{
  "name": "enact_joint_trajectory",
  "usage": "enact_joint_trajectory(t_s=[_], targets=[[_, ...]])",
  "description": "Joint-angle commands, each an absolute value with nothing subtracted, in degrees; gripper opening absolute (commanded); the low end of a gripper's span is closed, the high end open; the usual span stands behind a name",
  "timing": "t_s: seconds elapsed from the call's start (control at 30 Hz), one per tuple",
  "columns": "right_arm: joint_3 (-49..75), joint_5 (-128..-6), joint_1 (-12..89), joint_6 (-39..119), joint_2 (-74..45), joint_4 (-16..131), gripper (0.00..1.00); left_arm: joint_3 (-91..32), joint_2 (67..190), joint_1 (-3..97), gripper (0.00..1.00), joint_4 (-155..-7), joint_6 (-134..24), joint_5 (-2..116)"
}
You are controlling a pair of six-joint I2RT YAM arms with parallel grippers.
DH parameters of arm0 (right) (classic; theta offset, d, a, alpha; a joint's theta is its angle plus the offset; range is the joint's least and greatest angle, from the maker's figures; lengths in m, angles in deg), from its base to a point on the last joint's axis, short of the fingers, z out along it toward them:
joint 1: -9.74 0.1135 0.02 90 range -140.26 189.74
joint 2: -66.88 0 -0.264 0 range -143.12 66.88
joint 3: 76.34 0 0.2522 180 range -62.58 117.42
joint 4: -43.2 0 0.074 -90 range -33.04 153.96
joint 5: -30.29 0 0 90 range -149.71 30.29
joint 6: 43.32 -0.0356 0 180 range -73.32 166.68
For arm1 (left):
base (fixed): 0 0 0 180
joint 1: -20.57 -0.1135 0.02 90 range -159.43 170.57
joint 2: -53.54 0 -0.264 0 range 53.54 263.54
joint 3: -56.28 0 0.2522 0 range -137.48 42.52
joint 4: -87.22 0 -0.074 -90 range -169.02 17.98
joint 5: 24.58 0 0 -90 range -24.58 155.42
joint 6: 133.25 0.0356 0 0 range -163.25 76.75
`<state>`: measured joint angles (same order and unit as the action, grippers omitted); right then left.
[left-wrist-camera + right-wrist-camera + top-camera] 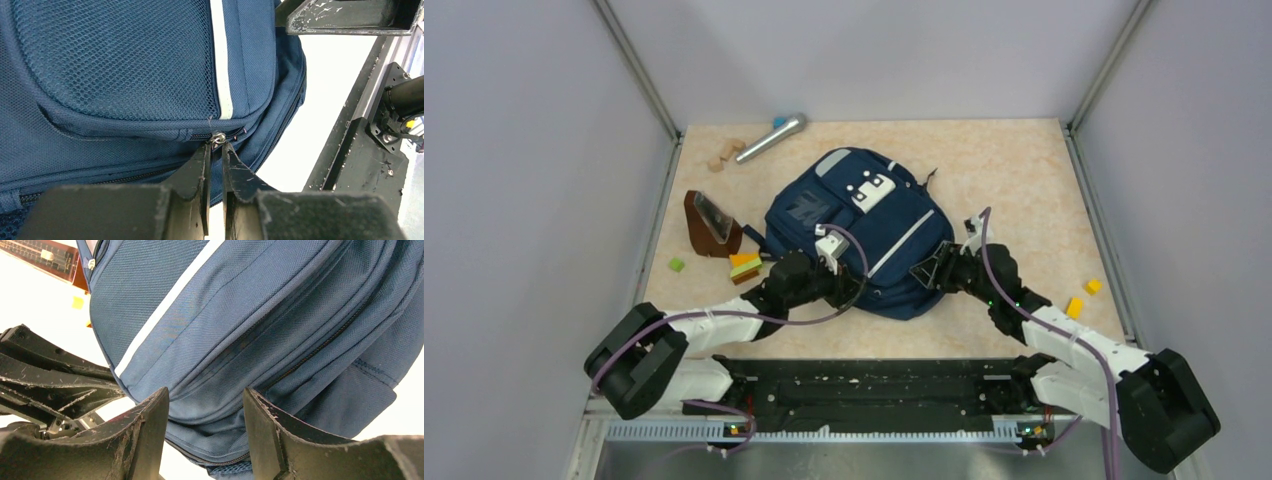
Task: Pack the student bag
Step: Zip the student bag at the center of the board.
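Soft, limp backpack [854, 235] lying just ahead of the 2 claws. Left claw [216, 149] is pinched on the small, likely slippery zip pull [217, 138]. Right claw [205, 392] stands apart, with the bag's slack side just beyond its tips.

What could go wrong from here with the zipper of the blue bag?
1. The left gripper pinches the zipper pull only with its very tips, so the pull may slip out once the arm starts to drag it.
2. The right gripper straddles the edge of the student bag with its jaws apart. If it is not clamping, the bag may slide along with the zipper.
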<state>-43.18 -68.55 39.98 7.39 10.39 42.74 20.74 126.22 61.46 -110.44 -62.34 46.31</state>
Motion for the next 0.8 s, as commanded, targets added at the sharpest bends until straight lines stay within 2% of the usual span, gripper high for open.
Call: enact_joint_trajectory(t_s=[0.0, 0.3, 0.47, 0.77], targets=[[-43.49, -68.25, 40.32, 6.49, 9.74, 38.83, 0.55, 17.7, 126.99, 64.29, 0.0, -110.17, -61.38, 47.69], [-43.34, -68.25, 42.19, 4.36, 6.8, 34.38, 0.52, 13.23, 130.27, 68.61, 0.0, -106.37, -60.59, 50.11], [-42.8, -67.88, 43.76, 3.42, 4.29, 31.91, 0.42, 11.34, 132.03, 70.23, 0.0, -106.26, -60.95, 50.62], [-41.0, -67.93, 46.75, 2.41, 0.34, 29.37, 0.12, 8.97, 131.54, 70.85, 0.0, -108.28, -64.66, 47.57]])
